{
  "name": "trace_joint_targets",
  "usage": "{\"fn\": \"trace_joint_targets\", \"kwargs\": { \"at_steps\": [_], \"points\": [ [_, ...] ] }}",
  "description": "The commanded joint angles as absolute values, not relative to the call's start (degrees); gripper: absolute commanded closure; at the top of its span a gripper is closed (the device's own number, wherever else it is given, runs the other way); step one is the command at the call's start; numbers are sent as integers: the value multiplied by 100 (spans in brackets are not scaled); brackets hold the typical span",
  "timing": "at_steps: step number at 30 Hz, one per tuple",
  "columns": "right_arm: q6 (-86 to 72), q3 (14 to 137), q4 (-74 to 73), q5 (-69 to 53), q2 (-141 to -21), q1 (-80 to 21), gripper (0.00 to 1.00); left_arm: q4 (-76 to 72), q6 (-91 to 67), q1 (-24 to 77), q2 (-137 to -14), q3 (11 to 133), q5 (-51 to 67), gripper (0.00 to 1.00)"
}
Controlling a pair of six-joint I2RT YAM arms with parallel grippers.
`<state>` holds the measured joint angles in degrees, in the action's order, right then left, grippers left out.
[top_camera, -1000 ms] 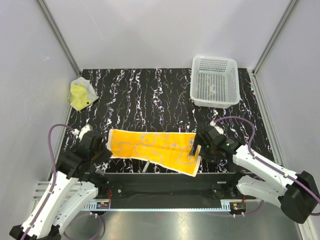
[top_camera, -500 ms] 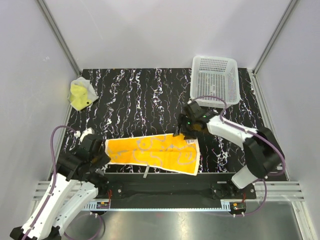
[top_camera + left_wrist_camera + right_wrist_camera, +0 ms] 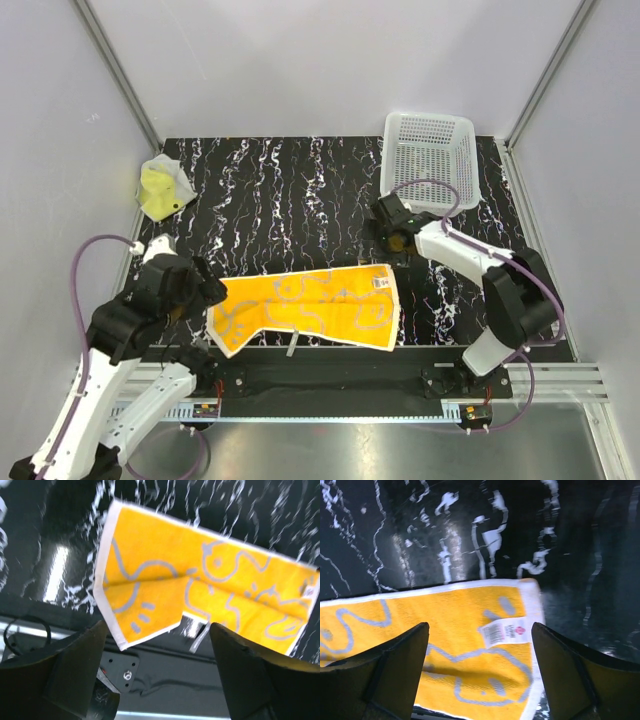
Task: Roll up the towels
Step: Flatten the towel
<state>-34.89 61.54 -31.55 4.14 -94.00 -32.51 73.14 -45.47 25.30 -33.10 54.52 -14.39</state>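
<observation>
The orange towel (image 3: 305,308) with pale squiggles lies spread flat near the table's front edge, its left end skewed toward the front. A white label (image 3: 506,631) sits by its right border. My left gripper (image 3: 200,291) hangs open just left of the towel's left end, with nothing between its fingers (image 3: 75,670); the towel (image 3: 200,595) lies below it. My right gripper (image 3: 390,225) stands open behind the towel's back right corner, apart from it; the towel (image 3: 445,640) shows between its fingers (image 3: 580,680). The yellow towel (image 3: 160,188) lies crumpled at the back left.
A white perforated basket (image 3: 430,162) stands at the back right corner of the black marbled table (image 3: 300,190). Grey walls and metal posts close in the sides and back. A black rail runs under the towel's front edge.
My left gripper has opened and let go of the orange towel's left end, which now lies flat. My right gripper has moved from the towel's right end back toward the basket.
</observation>
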Motion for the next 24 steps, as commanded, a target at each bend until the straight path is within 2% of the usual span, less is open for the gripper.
{"fn": "trace_joint_targets", "kwargs": {
  "at_steps": [1, 5, 9, 11, 13, 18, 24],
  "points": [
    [-3270, 5977, -3322, 774, -8921, -2841, 9, 6839, -4324, 2549, -3820, 5792, -2143, 8],
    [-3182, 5714, -3226, 414, -8868, -2418, 9, 6146, -4150, 2260, -4806, 5714, -2093, 7],
    [-3147, 5616, -3182, 89, -8833, -2215, 9, 4620, -3955, 648, -5352, 4959, -392, 11],
    [-3129, 5581, -3147, 18, -8859, -2154, 9, 4220, -4007, 160, -5501, 4413, -36, 16],
    [-3094, 5537, -3077, -272, -8938, -2048, 9, 3877, -4130, -139, -5668, 4106, -158, 16],
    [-3076, 5458, -2813, -658, -9246, -1942, 10, 3043, -4210, -298, -6274, 3683, -466, 17],
    [-3085, 5484, -2584, -896, -9632, -1934, 17, 2243, -4166, -387, -7004, 3253, -97, 20]
  ]
}}
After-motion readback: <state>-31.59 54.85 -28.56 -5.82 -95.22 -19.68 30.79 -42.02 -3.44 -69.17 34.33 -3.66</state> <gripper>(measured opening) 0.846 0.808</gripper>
